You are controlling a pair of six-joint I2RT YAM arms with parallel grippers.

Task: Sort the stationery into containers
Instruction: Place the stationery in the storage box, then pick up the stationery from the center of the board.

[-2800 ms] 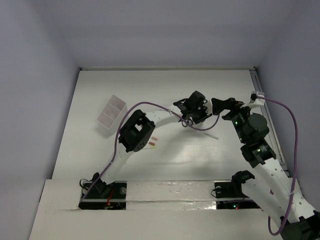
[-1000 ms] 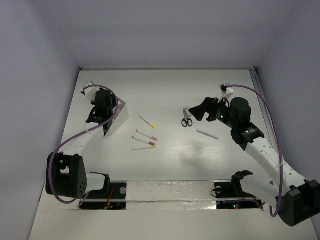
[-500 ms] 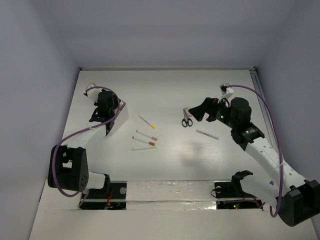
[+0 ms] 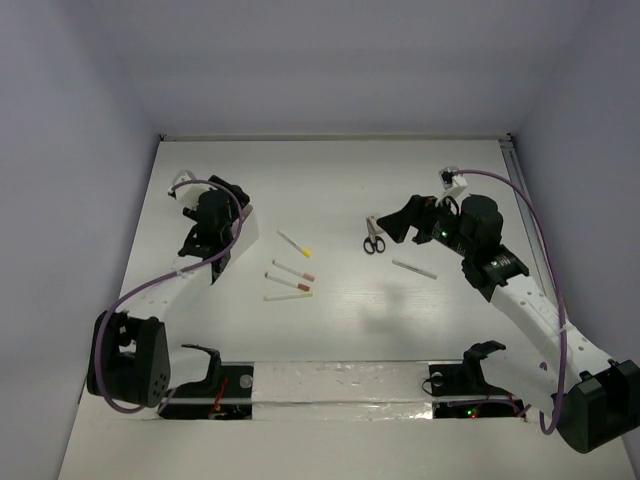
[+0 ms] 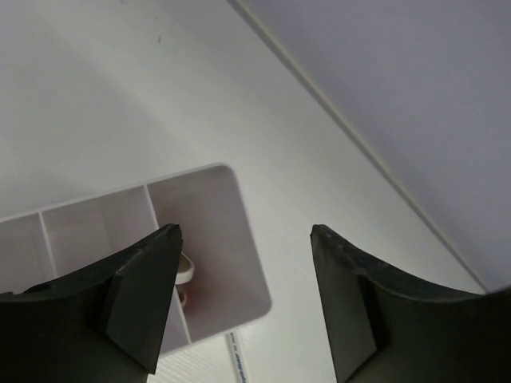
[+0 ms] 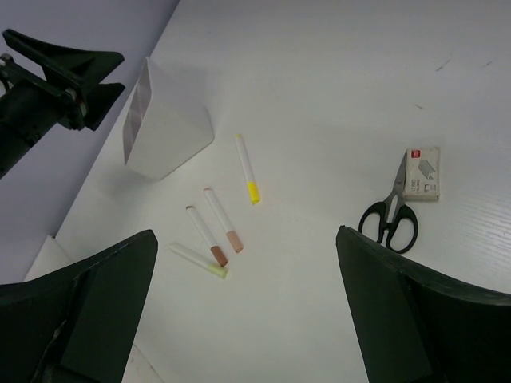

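Observation:
The white three-compartment box (image 4: 246, 226) stands at the left, open side up; it also shows in the left wrist view (image 5: 239, 199) and the right wrist view (image 6: 172, 132). My left gripper (image 4: 218, 236) is open right at the box (image 5: 245, 231). A small white and pinkish thing (image 5: 185, 270) lies in the end compartment, half hidden by a finger. The black-handled scissors (image 4: 373, 241) and the beige block (image 4: 372, 224) lie mid-table (image 6: 390, 219). My right gripper (image 4: 392, 226) is open and empty beside them (image 6: 246, 231).
Several white sticks with pink or yellow tips (image 4: 291, 272) lie loose between the box and the scissors (image 6: 247, 169). One more white stick (image 4: 414, 268) lies right of the scissors. Grey walls close in the table on three sides.
My left gripper has left the scissors in the middle and gone to the box. Over the last second only the left arm moved. The right arm is still.

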